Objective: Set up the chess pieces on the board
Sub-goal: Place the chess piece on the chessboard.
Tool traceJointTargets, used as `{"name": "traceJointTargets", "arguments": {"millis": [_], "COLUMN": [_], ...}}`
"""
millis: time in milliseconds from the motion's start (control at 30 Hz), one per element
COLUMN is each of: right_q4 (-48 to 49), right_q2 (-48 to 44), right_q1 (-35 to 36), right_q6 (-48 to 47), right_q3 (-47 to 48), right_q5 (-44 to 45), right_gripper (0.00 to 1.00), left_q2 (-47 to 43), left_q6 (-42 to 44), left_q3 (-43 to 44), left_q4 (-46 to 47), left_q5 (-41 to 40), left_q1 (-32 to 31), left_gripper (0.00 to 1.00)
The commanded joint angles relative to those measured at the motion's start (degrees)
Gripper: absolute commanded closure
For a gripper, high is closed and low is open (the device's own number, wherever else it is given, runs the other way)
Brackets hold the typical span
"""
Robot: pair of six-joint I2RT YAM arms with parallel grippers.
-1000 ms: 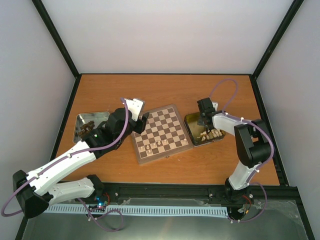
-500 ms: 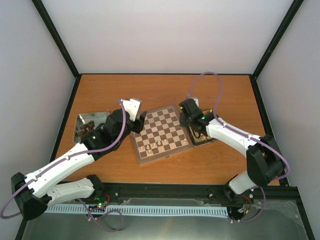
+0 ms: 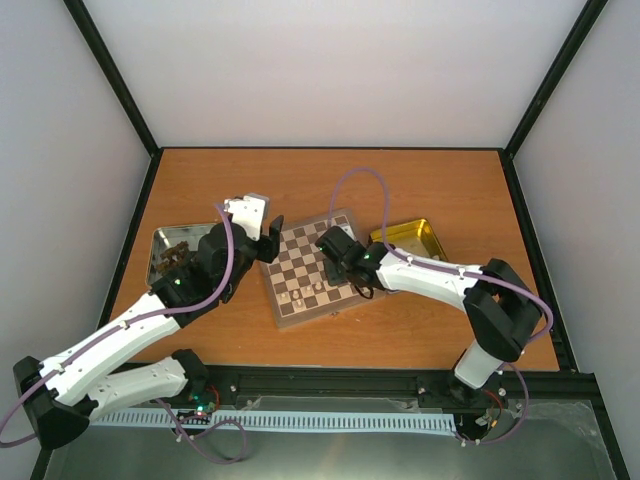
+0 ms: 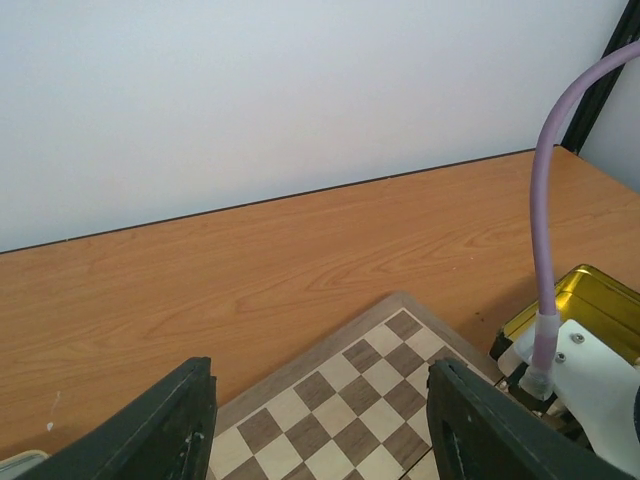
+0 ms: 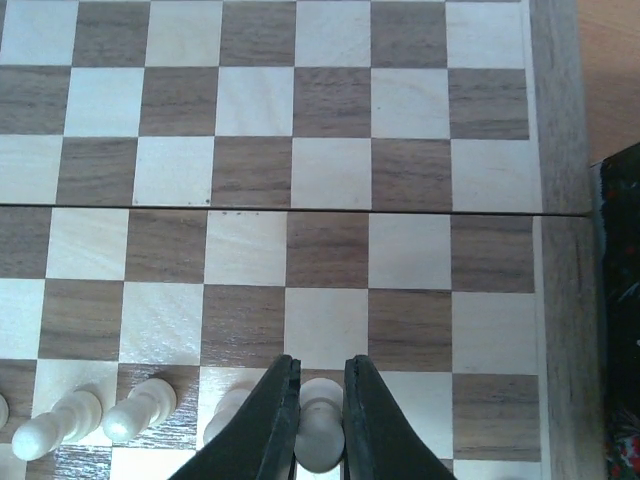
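White walls (image 3: pixel 330 70) close in three sides of the cell, with black frame posts (image 3: pixel 110 75) running up the corners. The floor of it is an orange-brown wooden worktop (image 3: pixel 330 185). The board (image 3: pixel 305 255) lies near the middle of the worktop, turned slightly off square.

At 9 o'clock from the board is a silver tray (image 3: pixel 195 233) holding dark chessmen (image 3: pixel 175 255). At 2 o'clock, just beside the board's edge, is a square gold tin (image 3: pixel 410 235).

The left arm (image 3: pixel 150 320) reaches in from 7 o'clock. The left jaws stand about half open with nothing between them, above the board's 10 o'clock corner. The right arm (image 3: pixel 440 275) stretches in from 4 o'clock across the board. The right jaws are closed tight on a cream pawn (image 5: pixel 320 425) that is upright over the board's 6 o'clock rows.

Four more cream chessmen (image 5: pixel 140 408) are just beside the pawn in the same rows. The other squares in the right wrist view are bare.
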Motion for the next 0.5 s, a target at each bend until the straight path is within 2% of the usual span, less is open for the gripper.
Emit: {"name": "traceJointTargets", "arguments": {"millis": [0, 467], "right_q4": [0.1, -2.3], "right_q2": [0.4, 4.5], "right_q1": [1.5, 2.2], "right_q6": [1.1, 3.8], "right_q3": [-1.3, -0.9], "right_q5": [-2.0, -0.3], "right_gripper": [0.90, 0.90], "left_q2": [-0.3, 0.2], "left_q6": [-0.8, -0.8], "left_q3": [0.0, 0.1], "left_q4": [1.8, 1.6], "left_q5": [-0.9, -0.2], "left_q1": [0.6, 0.6], "left_gripper": [0.41, 0.41]}}
